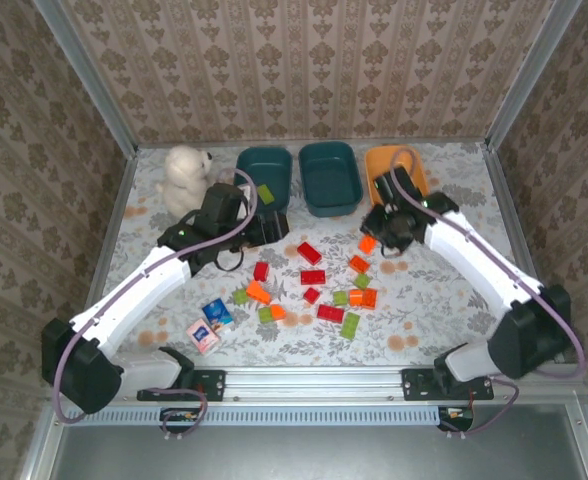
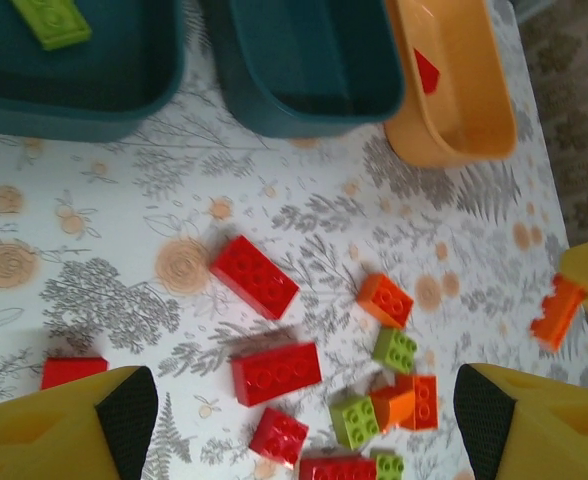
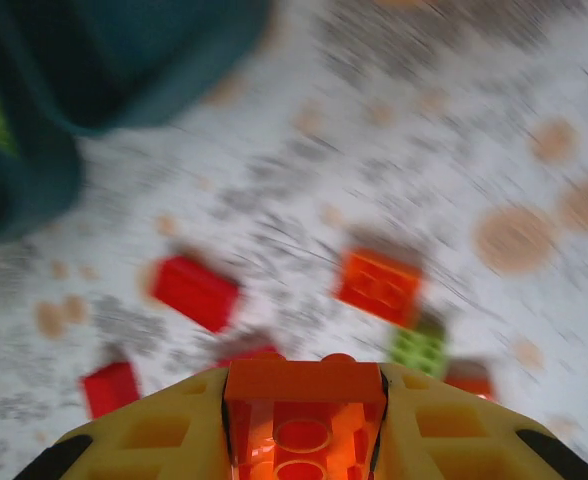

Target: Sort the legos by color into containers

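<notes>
Several red, orange and light green legos lie scattered mid-table, among them a red one and a green one. At the back stand two teal containers and an orange one. The left teal tub holds a green brick; the orange tub shows a red piece. My left gripper hovers open above the bricks, empty. My right gripper is shut on an orange brick, lifted just in front of the orange tub.
A white plush bear sits at the back left beside the tubs. A pink carton and a blue carton lie near the front left. Patterned walls with metal posts enclose the table on three sides.
</notes>
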Controlling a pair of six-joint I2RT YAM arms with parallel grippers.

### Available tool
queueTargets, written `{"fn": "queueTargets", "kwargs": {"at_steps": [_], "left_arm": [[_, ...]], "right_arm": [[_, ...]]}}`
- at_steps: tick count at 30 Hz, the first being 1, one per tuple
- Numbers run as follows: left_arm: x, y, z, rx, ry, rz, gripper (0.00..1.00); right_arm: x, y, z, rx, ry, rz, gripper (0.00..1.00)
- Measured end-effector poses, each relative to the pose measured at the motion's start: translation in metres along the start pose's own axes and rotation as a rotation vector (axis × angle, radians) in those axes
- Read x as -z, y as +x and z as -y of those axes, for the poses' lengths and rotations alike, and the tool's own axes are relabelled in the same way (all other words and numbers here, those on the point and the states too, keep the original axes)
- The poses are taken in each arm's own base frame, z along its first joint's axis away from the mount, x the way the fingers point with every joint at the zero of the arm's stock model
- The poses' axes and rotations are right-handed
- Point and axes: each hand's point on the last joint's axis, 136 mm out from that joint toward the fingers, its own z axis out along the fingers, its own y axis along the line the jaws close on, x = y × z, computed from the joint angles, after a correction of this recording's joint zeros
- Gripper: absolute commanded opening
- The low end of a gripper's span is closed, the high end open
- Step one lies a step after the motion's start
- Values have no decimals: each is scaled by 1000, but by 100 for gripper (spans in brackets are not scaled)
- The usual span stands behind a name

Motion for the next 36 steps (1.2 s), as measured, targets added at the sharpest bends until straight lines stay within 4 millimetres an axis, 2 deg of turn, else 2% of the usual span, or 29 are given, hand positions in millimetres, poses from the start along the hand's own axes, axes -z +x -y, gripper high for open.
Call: {"fn": "queueTargets", "kwargs": {"at_steps": [2, 4, 8, 14, 17, 20, 25, 29, 32, 36], "left_arm": [[-3, -9, -10, 43, -18, 19, 81], [-4, -17, -19, 73, -33, 32, 81], [-3, -34, -27, 111, -45, 61, 81], [2, -46, -25, 116, -33, 91, 81], [2, -45, -25, 117, -33, 86, 81], [2, -44, -26, 119, -40, 80, 81], [11, -43, -24, 117, -35, 88, 81], [23, -45, -19, 110, -22, 112, 81], [29, -43, -20, 108, -27, 112, 81], [35, -36, -23, 108, -39, 101, 81]], "right_arm": [[-10, -24, -34, 53, -35, 31, 30], [-30, -43, -58, 99, -42, 44, 30], [-87, -77, -93, 168, -31, 62, 31], [-166, -113, -107, 185, -26, 67, 33], [-196, -125, -105, 173, -19, 65, 33], [-221, -129, -94, 146, 4, 51, 35], [-244, -120, -77, 101, 36, 1, 41], [-251, -117, -79, 80, 26, -17, 60], [-245, -119, -86, 83, 6, -18, 68], [-221, -130, -101, 95, -35, 19, 68]]}}
